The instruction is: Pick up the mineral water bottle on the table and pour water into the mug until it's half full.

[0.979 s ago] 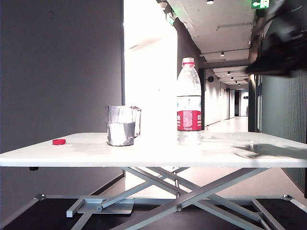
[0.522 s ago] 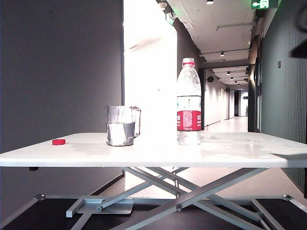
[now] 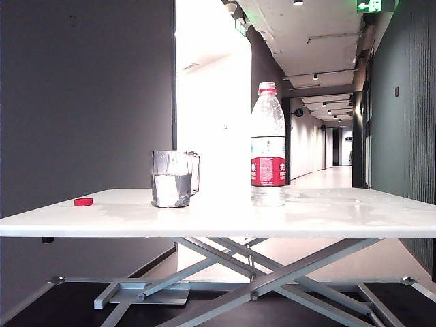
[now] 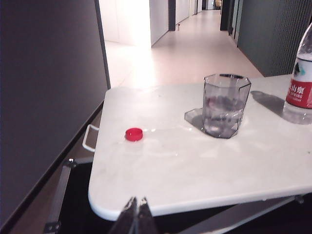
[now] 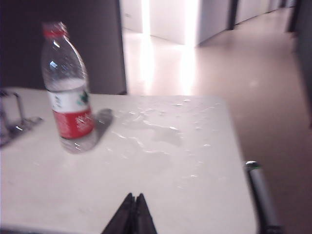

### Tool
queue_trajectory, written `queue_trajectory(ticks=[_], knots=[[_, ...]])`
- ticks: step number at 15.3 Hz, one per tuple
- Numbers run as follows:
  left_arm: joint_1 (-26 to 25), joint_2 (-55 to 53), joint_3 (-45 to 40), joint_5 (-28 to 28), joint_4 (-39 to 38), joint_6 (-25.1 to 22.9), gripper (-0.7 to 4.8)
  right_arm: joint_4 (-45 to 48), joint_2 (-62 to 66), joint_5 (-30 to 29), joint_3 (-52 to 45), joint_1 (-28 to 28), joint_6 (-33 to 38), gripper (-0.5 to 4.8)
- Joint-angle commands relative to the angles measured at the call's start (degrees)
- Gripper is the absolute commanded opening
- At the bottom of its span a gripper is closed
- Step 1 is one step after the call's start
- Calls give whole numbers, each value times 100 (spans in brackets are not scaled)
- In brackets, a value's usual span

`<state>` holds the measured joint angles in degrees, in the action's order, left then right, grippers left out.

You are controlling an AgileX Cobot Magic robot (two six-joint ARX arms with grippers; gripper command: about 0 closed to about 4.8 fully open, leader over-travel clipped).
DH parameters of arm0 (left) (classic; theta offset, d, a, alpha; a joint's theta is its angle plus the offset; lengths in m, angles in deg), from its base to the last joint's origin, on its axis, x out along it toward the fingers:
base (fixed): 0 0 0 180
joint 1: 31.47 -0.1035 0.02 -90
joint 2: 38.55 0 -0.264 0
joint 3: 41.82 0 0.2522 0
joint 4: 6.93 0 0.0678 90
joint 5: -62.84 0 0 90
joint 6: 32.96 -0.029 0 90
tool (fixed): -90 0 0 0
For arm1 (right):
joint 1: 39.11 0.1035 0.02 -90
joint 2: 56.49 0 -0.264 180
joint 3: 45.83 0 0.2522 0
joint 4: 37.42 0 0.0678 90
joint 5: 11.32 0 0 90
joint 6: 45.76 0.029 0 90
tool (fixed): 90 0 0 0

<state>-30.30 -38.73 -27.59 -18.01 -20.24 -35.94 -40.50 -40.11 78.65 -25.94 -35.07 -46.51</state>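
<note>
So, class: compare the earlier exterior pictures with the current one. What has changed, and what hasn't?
The dark arm at the upper right has withdrawn out of the exterior view, its shadow gone from the table. The mineral water bottle, mug and red cap stayed put.

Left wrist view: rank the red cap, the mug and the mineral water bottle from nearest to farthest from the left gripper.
Measured from the shut left gripper, held off the table's near edge:
1. red cap, nearest, on the side by the table's end.
2. mug, further in, mid-table, holding some water.
3. mineral water bottle, farthest, cut off by the picture's edge beyond the mug.
</note>
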Motion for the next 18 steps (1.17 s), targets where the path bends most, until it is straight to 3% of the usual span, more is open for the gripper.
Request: queue_trajectory(ticks=[1, 6, 10, 18], knots=[[2, -4, 11, -17, 341, 0, -5, -568, -966, 107, -122, 31, -278, -5], [-7, -7, 11, -24, 393, 0, -5, -702, -1620, 295, -400, 28, -271, -5], [-4, -4, 11, -769, 487, 0, -5, -295, -1639, 417, -581, 24, -271, -5], [4, -4, 11, -787, 678, 0, -5, -339, -1639, 387, -581, 33, -238, -5]])
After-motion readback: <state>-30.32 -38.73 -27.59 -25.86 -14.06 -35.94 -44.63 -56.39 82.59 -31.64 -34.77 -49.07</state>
